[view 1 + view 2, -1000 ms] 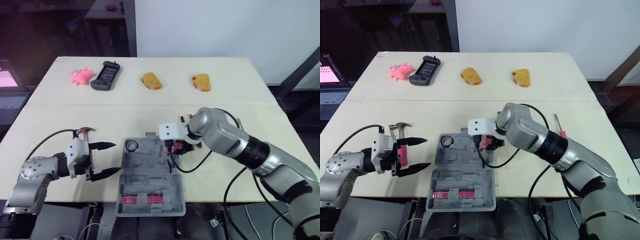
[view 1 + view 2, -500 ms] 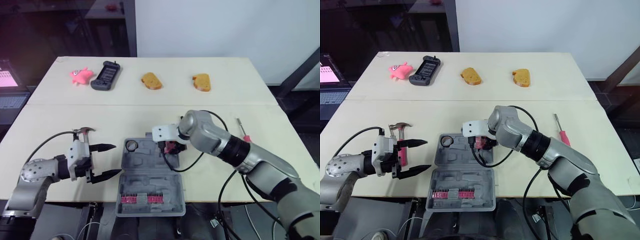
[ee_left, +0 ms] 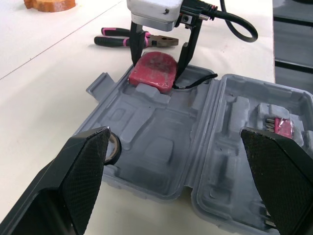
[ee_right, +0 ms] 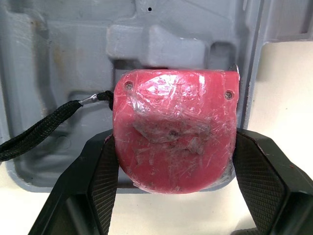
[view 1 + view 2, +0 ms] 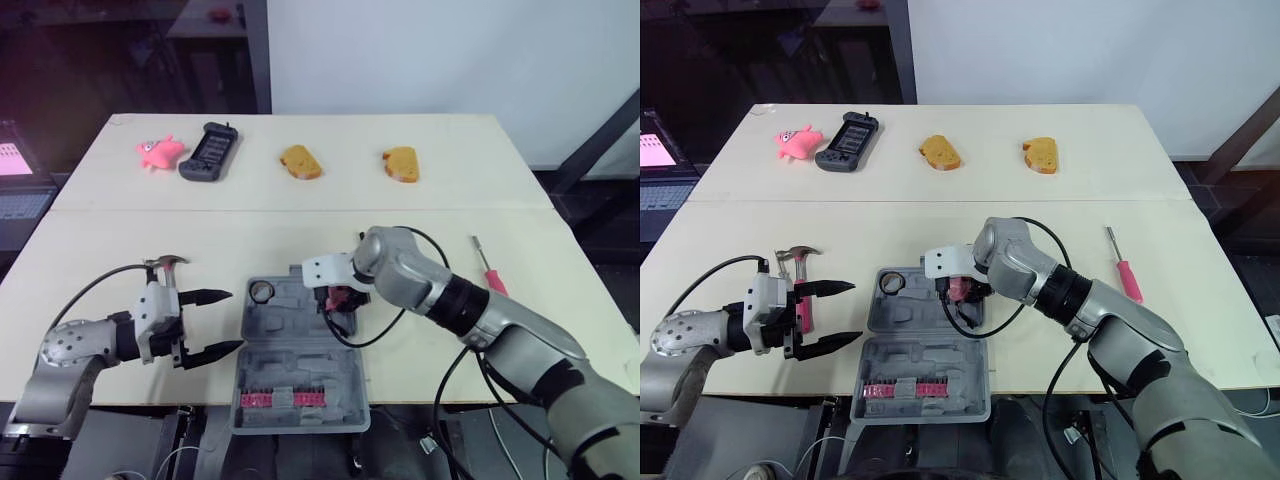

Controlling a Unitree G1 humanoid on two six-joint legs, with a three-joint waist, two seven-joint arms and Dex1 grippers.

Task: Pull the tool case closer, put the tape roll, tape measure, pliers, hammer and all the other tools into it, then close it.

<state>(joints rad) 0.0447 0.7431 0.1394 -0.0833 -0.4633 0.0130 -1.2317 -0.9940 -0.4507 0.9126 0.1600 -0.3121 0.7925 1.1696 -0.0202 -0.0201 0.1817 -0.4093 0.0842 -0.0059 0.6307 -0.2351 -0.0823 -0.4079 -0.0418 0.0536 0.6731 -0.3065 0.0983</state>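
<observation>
My left fingers (image 5: 205,295) hung spread wide and empty, just left of the open tool case (image 5: 290,335), with the hammer (image 5: 166,263) on the surface beside them. My right fingers (image 4: 100,186) clamped the red tape measure (image 4: 173,134) at the case's far right corner. I judged it best to seat it squarely in its recess, strap tucked inside, before letting go.

Bright even light, faint soft shadows, sharp focus, no blur
</observation>
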